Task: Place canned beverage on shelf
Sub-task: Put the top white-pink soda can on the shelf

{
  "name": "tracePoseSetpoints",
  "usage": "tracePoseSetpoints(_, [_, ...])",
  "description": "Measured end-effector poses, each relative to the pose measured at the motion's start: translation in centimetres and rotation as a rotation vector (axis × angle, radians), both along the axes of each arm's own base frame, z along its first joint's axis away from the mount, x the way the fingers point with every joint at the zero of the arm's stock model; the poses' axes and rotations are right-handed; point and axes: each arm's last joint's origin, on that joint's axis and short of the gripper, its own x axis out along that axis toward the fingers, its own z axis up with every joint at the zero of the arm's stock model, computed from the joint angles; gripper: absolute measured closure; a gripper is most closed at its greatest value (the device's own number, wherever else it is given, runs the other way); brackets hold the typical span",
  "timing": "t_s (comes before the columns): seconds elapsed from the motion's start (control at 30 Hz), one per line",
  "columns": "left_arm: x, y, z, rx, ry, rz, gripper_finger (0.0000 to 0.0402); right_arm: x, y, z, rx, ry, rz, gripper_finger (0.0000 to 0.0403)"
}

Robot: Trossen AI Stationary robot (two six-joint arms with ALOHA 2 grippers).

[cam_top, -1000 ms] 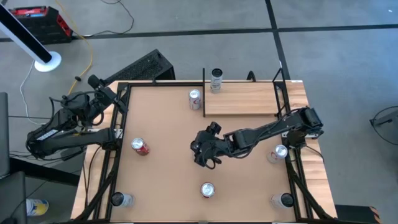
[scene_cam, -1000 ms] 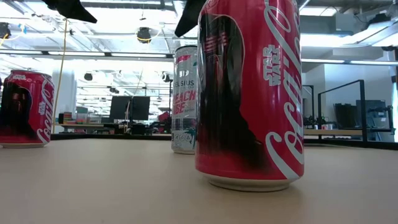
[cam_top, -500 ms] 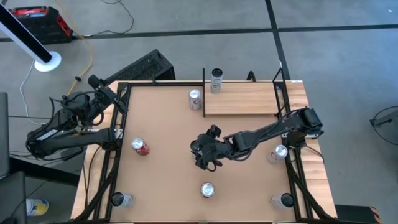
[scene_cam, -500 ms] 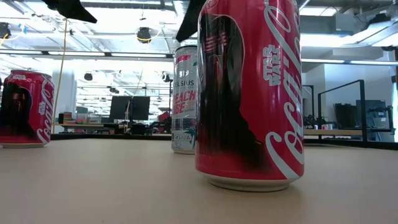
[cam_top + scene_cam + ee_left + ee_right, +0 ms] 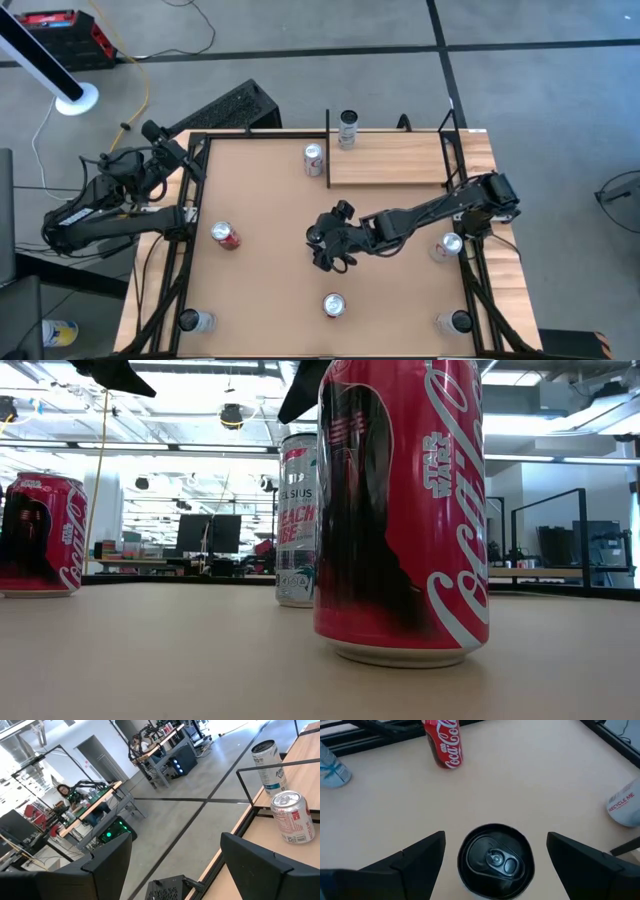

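Change: right gripper (image 5: 336,262) has crept toward the mid-table can (image 5: 495,861).
Fingers: released, straddling it.
Meaning: grasp pending; shelf (image 5: 390,160) awaits.

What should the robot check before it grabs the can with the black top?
1. Right gripper open: ok.
2. Black-topped can centred between its fingers: ok.
3. Can standing upright: ok.
4. Fingers low enough to close on the can's sides: cannot tell.
5. Bare room on the shelf: ok, only one silver can stands at its corner.
6. Left gripper out of the way at the table's left edge: ok.
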Motion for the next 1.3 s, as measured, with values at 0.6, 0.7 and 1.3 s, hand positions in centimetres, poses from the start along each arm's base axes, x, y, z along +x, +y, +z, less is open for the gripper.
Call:
tracePoseSetpoints(0.6, [0.0,0.0,0.0,0.000,0.000,0.000,0.0111,0.9,0.3,-1.7,0.003,0.037,0.023,0.0030])
tracePoseSetpoints(0.7, [0.0,0.0,0.0,0.000,0.000,0.001,0.0111,0.8,0.2,-2.1,-0.005,0.057,0.025,0.0030])
tracePoseSetpoints(1.3, [0.0,0.0,0.0,0.000,0.000,0.001,0.0111,0.4,-0.1,-1.4,-0.013,0.075,0.053,0.0129])
